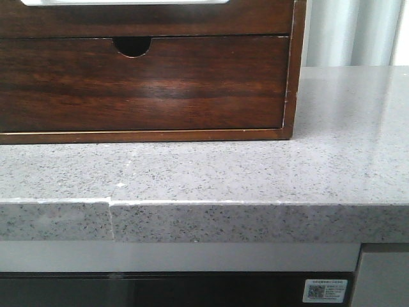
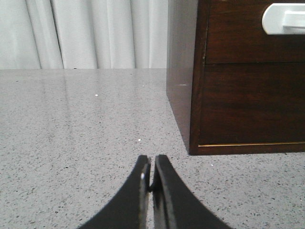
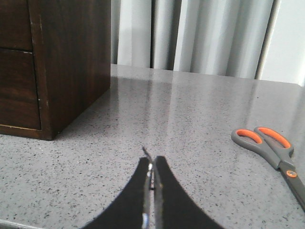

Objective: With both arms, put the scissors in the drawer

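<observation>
The drawer is the upper glossy dark brown front of the wooden cabinet, with a white round-cornered area along its top edge. It is closed, and it also shows in the left wrist view with its white part. Grey scissors with orange-lined handles lie flat on the countertop, off to the side of my right gripper, which is shut and empty. My left gripper is shut and empty, low over the countertop near the cabinet's corner. Neither gripper nor the scissors shows in the front view.
The lower drawer front with a half-round notch is closed. The cabinet stands on a speckled grey stone countertop, whose front edge is near me. White curtains hang behind.
</observation>
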You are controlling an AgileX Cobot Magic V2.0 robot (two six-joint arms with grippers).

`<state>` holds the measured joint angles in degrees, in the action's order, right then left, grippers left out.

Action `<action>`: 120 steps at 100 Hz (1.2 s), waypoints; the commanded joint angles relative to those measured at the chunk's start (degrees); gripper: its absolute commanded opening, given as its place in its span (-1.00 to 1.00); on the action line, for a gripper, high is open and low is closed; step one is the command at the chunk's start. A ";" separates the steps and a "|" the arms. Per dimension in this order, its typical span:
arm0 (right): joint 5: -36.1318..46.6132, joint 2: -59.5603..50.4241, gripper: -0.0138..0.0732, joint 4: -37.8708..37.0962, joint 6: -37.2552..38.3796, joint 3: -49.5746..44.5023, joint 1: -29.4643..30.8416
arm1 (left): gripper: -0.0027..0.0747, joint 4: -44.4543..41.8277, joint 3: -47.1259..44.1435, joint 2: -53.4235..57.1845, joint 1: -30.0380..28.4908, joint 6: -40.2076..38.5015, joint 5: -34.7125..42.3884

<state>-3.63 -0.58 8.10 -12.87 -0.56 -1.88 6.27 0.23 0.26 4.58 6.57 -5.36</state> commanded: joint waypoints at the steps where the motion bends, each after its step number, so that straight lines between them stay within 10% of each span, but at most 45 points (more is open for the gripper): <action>1: 4.82 -1.22 -0.84 -0.52 -0.57 -0.89 -0.07 | -0.98 0.17 -1.96 1.76 -0.12 -0.62 4.21; 82: 5.76 -1.22 -0.84 -0.39 -0.57 -0.89 -0.07 | -0.98 -0.06 -1.96 1.76 -0.12 -0.47 6.34; 120: 5.64 -0.24 -0.84 11.23 -0.57 3.27 -0.07 | -0.98 7.57 2.78 1.76 -0.12 -0.47 8.31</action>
<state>-2.32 -0.58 18.47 -12.87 -0.33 -1.88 11.64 0.50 0.26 4.58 6.57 0.00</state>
